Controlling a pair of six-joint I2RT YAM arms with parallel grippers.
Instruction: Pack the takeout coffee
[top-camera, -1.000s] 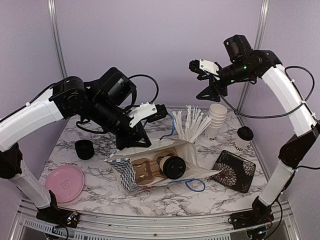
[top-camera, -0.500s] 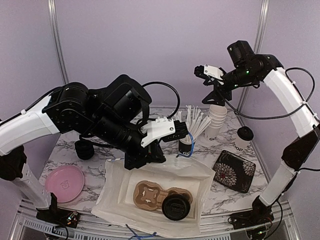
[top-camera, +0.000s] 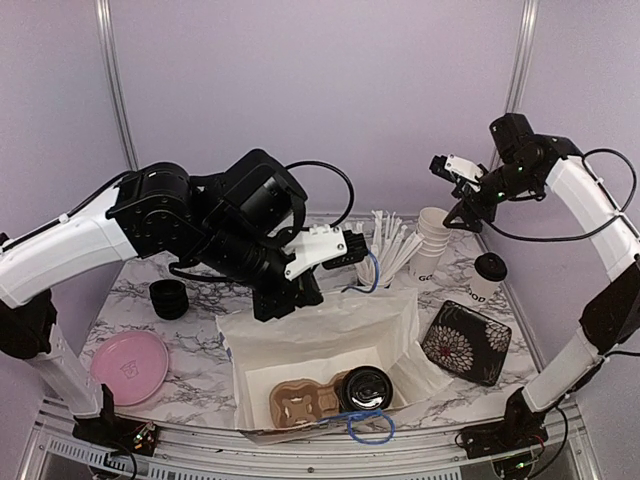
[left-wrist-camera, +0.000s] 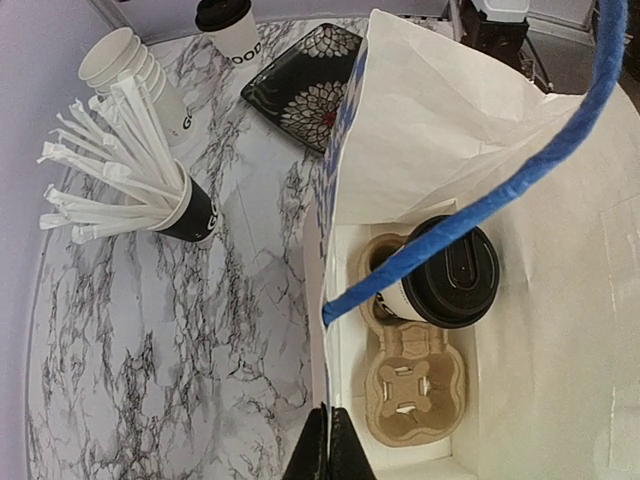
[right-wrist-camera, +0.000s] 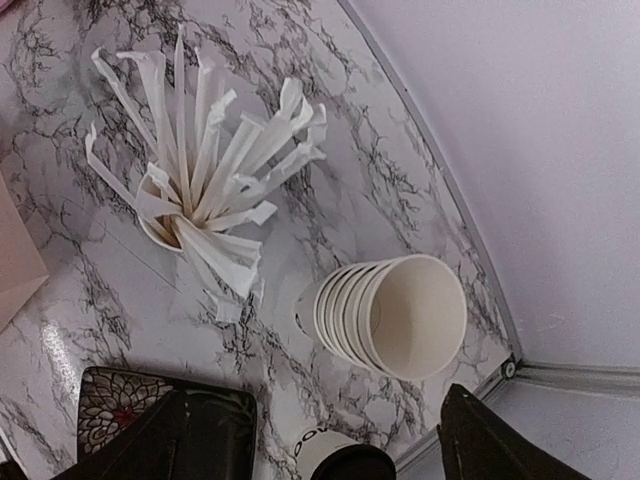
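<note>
Now: left gripper (left-wrist-camera: 325, 442) pinches bag (left-wrist-camera: 560, 250); right gripper (right-wrist-camera: 332, 425) — wide.

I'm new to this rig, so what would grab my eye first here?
The white paper bag at the front centre, its rim pinched by the left gripper, with a brown carrier and one black-lidded cup inside. Next, the right gripper, open, high over the stack of empty cups at the back right.

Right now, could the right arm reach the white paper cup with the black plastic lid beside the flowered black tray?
Probably yes: nothing covers the lidded white cup, the right gripper hovers open near it, though the stack of empty white paper cups stands close.
</note>
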